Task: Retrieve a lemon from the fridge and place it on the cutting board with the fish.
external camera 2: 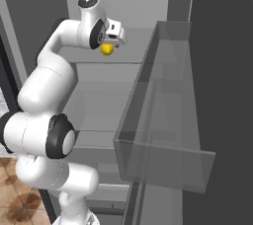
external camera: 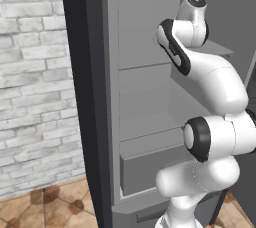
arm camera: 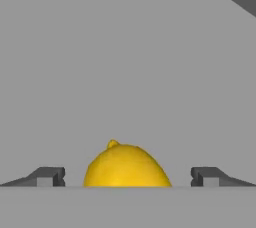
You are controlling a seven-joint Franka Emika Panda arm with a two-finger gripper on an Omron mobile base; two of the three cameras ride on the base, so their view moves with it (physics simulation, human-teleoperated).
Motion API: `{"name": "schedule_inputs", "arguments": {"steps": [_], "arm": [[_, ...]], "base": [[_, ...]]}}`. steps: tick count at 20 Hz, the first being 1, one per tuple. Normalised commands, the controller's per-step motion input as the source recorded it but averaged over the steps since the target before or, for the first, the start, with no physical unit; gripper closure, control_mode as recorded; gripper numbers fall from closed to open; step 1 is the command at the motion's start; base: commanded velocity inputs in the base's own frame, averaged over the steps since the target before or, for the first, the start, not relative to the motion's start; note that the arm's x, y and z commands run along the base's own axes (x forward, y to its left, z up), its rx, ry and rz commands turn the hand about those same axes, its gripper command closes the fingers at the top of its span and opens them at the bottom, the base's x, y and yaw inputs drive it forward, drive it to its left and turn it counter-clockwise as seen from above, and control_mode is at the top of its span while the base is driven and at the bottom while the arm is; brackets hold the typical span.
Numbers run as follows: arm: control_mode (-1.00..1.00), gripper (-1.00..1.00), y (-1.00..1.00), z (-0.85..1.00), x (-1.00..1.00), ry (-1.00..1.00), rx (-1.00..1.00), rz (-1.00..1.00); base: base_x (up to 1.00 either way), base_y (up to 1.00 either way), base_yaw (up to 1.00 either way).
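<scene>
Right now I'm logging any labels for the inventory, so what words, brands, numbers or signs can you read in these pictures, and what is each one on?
None: no readable text in any view.
The fridge, its shelves and its door bin are plain grey.
The lemon, between the open gripper fingers, is unmarked.
The arm and the brick wall bear no writing.

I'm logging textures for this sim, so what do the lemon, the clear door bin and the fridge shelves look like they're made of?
Lemon: matte yellow rind with a small nub, evenly shaded. Door bin: clear, smooth plastic or glass, since the fridge interior shows through it. Shelves: flat light grey, matte, probably plastic or painted metal; the look leaves it open.
</scene>
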Motion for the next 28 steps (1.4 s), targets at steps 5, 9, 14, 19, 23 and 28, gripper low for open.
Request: {"name": "schedule_inputs", "arguments": {"steps": [5, 9, 14, 19, 23, 28], "arm": [[-1.0, -1.0, 0.0, -0.29, 0.11, 0.03, 0.0, 0.0], [-1.0, -1.0, 0.0, -0.13, 0.0, 0.03, 0.0, 0.0], [-1.0, -1.0, 0.0, -0.23, 0.0, 0.04, 0.0, 0.0], [-1.0, 1.0, 0.0, -0.34, 0.0, 0.08, 0.02, 0.0], [-1.0, 1.0, 0.0, -0.22, 0.0, 0.01, 0.02, 0.0], [-1.0, 1.0, 0.0, -0.02, 0.01, -0.03, 0.0, 0.0]], "base": [[0.0, 0.0, 0.0], [0.0, 0.0, 0.0], [0.0, 0.0, 0.0], [0.0, 0.0, 0.0], [0.0, 0.0, 0.0], [0.0, 0.0, 0.0]]}}
